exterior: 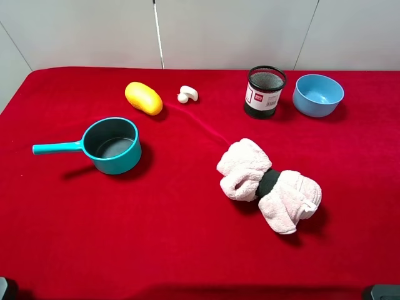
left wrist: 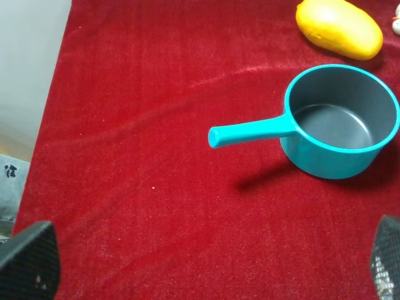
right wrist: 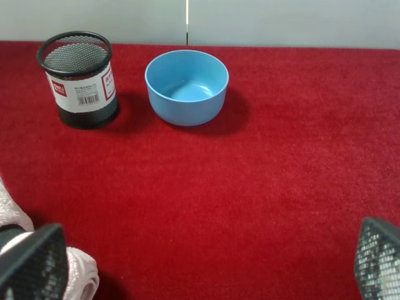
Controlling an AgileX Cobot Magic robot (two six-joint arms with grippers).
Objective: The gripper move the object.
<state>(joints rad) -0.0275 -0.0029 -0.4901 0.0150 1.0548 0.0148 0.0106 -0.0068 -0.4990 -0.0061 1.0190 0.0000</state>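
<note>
Mesh is what the object (exterior: 265, 92) is made of: a small black wire pen cup with a white-and-red label, standing upright at the far right of the red desk (exterior: 187, 250), just beside the light blue bowl (exterior: 318, 94) on its right and apart from it. It is judged to be light and stiff, with thin walls that may flex a little under a hard squeeze. The wire surface should give the pads some bite, whereas the label patch is probably smoother. Being empty and light, it could be tipped or pushed along the cloth by a glancing touch. A hold across the upper wall, or one finger inside the rim and one outside, is judged the safest, approached from the near side so that the bowl is not struck.

The right gripper (right wrist: 200, 269) is seen only as two finger pads at the frame edges, set wide apart with nothing between them. The left gripper (left wrist: 206, 265) is likewise spread fully and empty, near the teal saucepan (left wrist: 337, 122). Whether anything lies inside the cup cannot be made out through the mesh.
</note>
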